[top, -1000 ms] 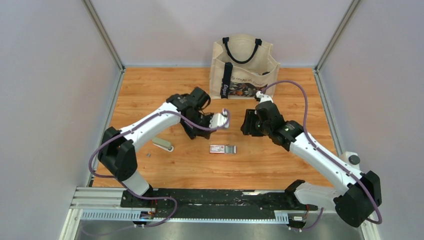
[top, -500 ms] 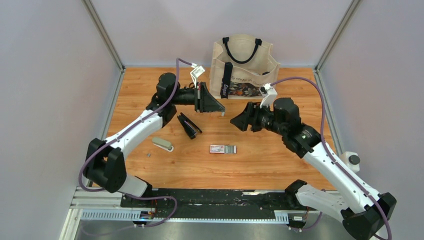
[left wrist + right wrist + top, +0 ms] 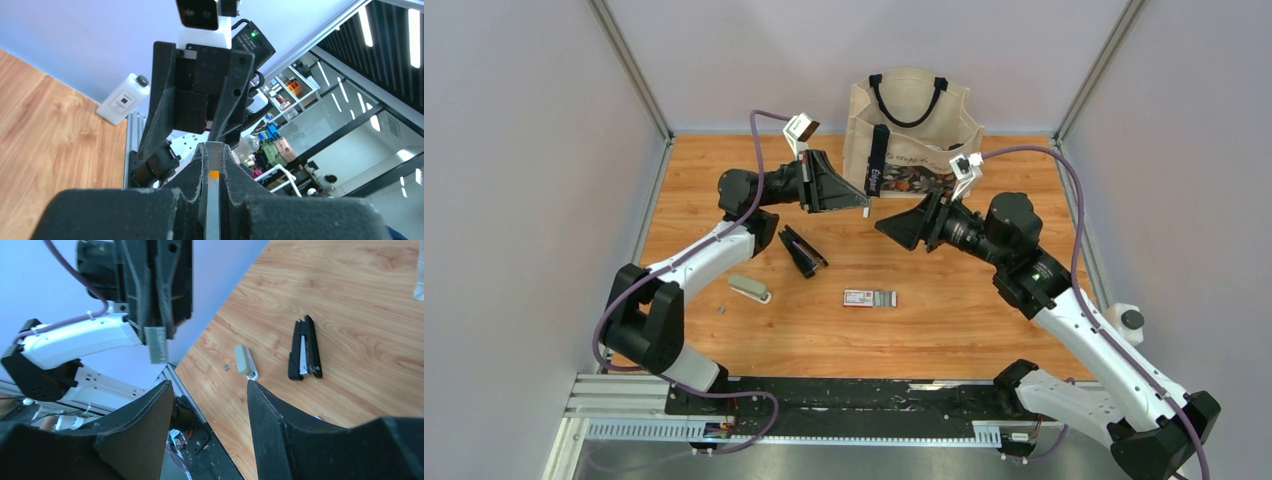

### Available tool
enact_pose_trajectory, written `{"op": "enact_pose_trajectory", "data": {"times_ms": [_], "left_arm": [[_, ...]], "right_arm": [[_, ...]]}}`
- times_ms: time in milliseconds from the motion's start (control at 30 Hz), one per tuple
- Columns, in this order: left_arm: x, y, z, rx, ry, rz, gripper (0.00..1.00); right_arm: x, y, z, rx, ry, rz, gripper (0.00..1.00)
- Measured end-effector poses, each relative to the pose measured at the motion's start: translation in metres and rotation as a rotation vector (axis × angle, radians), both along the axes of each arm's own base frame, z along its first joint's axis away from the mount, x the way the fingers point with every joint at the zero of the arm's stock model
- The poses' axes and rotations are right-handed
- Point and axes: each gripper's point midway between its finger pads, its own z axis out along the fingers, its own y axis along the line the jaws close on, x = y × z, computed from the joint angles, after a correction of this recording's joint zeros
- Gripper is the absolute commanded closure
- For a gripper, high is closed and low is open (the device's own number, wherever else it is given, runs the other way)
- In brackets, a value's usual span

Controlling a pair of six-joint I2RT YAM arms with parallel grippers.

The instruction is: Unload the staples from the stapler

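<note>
While the stapler [image 3: 803, 251] lies open, left claw [image 3: 864, 206] grips staples [image 3: 158, 344].

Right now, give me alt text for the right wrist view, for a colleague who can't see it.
The left end effector, in mid-air, pinches a silvery strip of staples that hangs below its fingertips, beyond the open right end effector in the foreground. On the wooden table lie a black stapler and a small beige object.

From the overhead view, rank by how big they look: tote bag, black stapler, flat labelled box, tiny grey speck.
1. tote bag
2. black stapler and flat labelled box: about alike, not ranked
3. tiny grey speck
</note>
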Motion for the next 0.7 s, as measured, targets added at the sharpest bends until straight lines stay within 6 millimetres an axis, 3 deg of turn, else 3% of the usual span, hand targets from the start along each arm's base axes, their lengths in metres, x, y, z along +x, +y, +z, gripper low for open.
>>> {"op": "enact_pose_trajectory", "data": {"times_ms": [400,700], "left_arm": [[-0.002,0.001,-0.008,-0.002,0.043,-0.004,1.0],[-0.005,-0.001,-0.008,-0.004,0.043,-0.013,1.0]], "right_arm": [[-0.004,0.014,0.029,0.104,-0.041,0.08,0.4],[-0.001,0.021,0.03,0.127,-0.029,0.102,0.51]]}}
